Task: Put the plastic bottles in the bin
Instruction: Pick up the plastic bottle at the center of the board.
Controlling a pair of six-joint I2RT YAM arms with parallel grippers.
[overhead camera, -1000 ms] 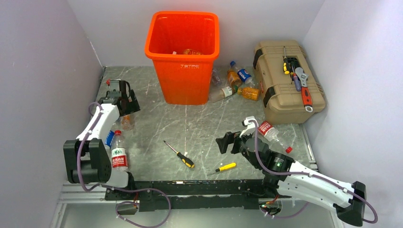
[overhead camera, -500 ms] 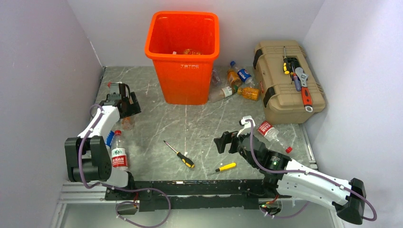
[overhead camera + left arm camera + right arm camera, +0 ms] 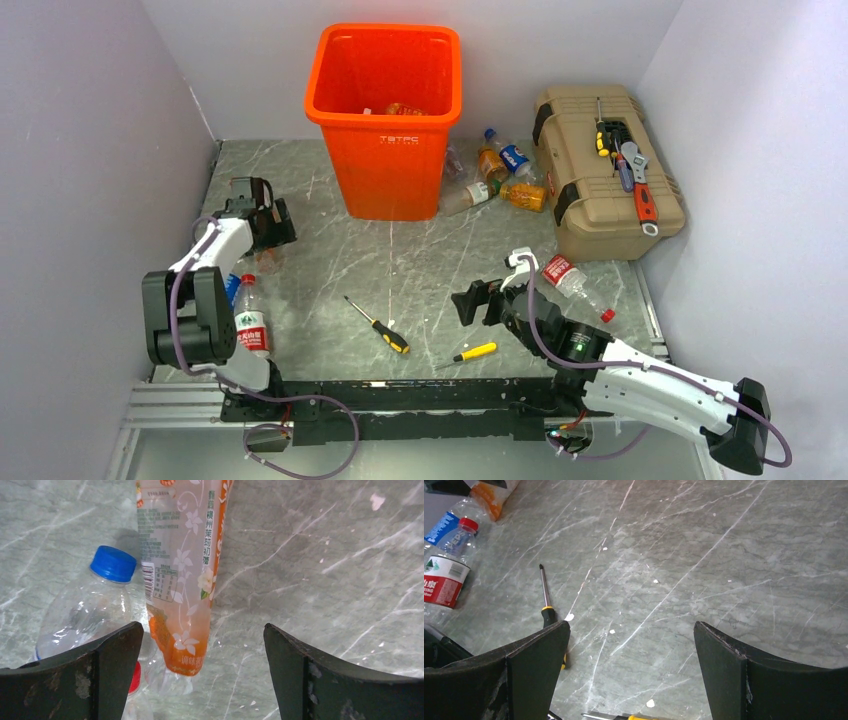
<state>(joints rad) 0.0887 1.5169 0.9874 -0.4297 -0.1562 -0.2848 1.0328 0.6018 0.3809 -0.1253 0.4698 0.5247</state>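
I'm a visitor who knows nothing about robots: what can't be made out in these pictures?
- Top view: the tall orange plastic bin's own walls hide most of its floor, so its contents cannot be counted.
- Top view: the clear plastic bottles beside the tan plastic toolbox overlap; number unclear.
- Left wrist view: the peach-labelled clear bottle is cut off by the top edge; cap unseen.
- Top view: the lower line of the bin's white lettering is too small to read.

A robotics lab test cell: plain pale walls (image 3: 90, 150) box in a grey marbled worktop (image 3: 420, 260). A left arm (image 3: 215, 250) and a right arm (image 3: 650, 378) are bolted to a rail (image 3: 400, 395) at its near edge, and a tan toolbox (image 3: 590, 200) sits far right.
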